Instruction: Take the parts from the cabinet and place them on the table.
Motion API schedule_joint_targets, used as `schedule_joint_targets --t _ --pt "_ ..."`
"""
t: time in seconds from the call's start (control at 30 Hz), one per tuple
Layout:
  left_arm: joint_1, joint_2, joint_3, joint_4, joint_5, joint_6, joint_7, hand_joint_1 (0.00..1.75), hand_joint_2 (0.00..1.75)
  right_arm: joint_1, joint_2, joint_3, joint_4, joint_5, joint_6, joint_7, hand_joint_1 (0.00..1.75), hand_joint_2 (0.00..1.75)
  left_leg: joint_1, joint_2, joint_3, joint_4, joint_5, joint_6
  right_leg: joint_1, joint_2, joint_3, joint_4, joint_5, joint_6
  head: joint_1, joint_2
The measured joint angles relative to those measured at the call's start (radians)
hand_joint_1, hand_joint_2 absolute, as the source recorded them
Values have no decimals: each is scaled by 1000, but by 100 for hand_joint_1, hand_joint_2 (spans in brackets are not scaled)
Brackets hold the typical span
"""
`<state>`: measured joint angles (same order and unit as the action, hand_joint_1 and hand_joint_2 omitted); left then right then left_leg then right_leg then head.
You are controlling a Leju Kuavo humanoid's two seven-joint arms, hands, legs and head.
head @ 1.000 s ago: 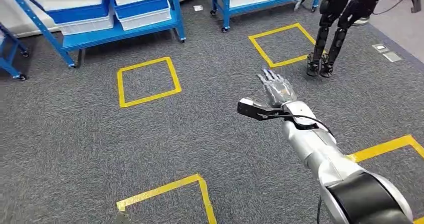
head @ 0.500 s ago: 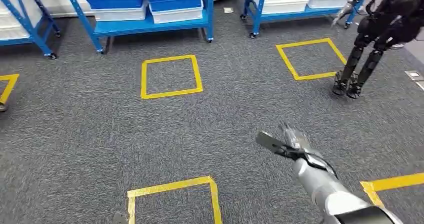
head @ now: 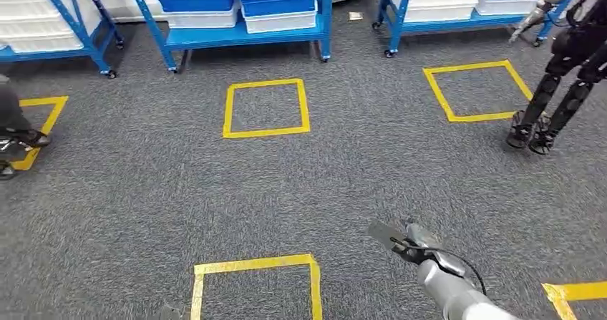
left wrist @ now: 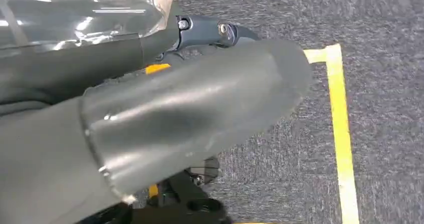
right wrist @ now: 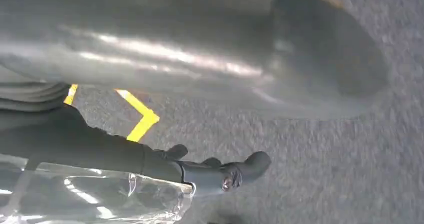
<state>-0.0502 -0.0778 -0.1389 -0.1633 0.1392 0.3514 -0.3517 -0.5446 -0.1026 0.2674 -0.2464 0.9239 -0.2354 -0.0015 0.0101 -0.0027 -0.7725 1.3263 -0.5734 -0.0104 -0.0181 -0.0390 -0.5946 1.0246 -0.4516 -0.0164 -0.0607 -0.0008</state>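
Blue shelf racks stand along the far side of the grey carpet. The middle rack carries white bins and blue bins; what lies inside them is hidden. My right hand hangs low at the lower right of the head view, over bare carpet, far from the racks. In the right wrist view its dark fingers reach out straight with nothing in them. My left hand hangs above the carpet, its fingers straight and holding nothing.
Yellow tape squares mark the carpet, one ahead, one at the right, one near my feet. Another black-legged robot stands at the right by a second rack. A person's shoes show at the left edge.
The whole scene has shifted to the right and the racks show more squarely, so the camera has moved. My right arm has dropped from stretched forward to low at the picture's bottom edge.
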Motion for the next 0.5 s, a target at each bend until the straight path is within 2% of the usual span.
schedule_joint_targets --t 0.03,0.07,0.1,0.13,0.17,0.27,0.3,0.33,0.37,0.4,0.47,0.5 --pt "1 0 0 0 3 5 0 0 0 11 5 -2 2 -1 0 1 0 0 0 0 12 -31 27 3 2 -10 0 0 -1 -1 0 0" --pt "0 0 1 0 4 5 0 0 0 16 8 -5 3 -1 0 1 0 0 -1 2 50 -103 68 9 5 -17 1 0 -2 -2 0 0" --pt "0 1 2 0 5 6 0 0 0 18 11 -6 3 -2 0 1 0 0 -4 14 104 -202 110 20 8 -23 3 0 -3 -2 0 0" --pt "-2 2 2 0 5 7 0 0 0 18 16 -7 3 -2 0 1 0 0 -14 48 156 -286 135 38 10 -28 7 -1 -4 0 0 0" --pt "-5 6 2 0 6 7 0 0 0 20 19 -7 3 -2 0 1 0 0 -19 70 167 -308 129 44 18 -35 8 1 -8 5 3 0" --pt "-5 5 3 0 6 7 -3 0 0 25 23 -14 6 -3 3 3 0 0 -29 37 162 -314 133 53 12 -61 14 -5 -11 17 5 0" --pt "-4 5 3 0 6 8 -3 0 0 25 26 -15 6 -4 4 4 0 0 -28 26 169 -325 140 60 14 -69 22 -11 -10 24 5 0" --pt "-1 5 3 0 6 8 -3 0 0 28 26 -16 6 -6 5 6 0 0 -11 19 188 -349 155 62 20 -55 15 -2 -20 29 7 0" --pt "-2 3 4 0 6 8 -5 0 0 29 24 -19 7 -10 8 8 0 0 -14 12 193 -357 157 64 14 -15 7 35 -42 27 10 0" --pt "-7 5 5 0 6 9 -5 0 0 34 26 -22 9 -13 15 11 0 0 -12 2 193 -357 161 69 11 14 -29 112 -77 21 9 0" --pt "-9 2 5 0 6 9 -5 0 0 57 24 -25 16 -13 27 16 0 0 -13 -26 192 -356 161 69 6 29 -99 258 -129 20 14 0" --pt "-7 1 6 0 6 9 -5 0 0 72 24 -27 19 -13 32 18 0 0 -13 -41 192 -355 161 68 5 31 -117 289 -132 27 14 0"
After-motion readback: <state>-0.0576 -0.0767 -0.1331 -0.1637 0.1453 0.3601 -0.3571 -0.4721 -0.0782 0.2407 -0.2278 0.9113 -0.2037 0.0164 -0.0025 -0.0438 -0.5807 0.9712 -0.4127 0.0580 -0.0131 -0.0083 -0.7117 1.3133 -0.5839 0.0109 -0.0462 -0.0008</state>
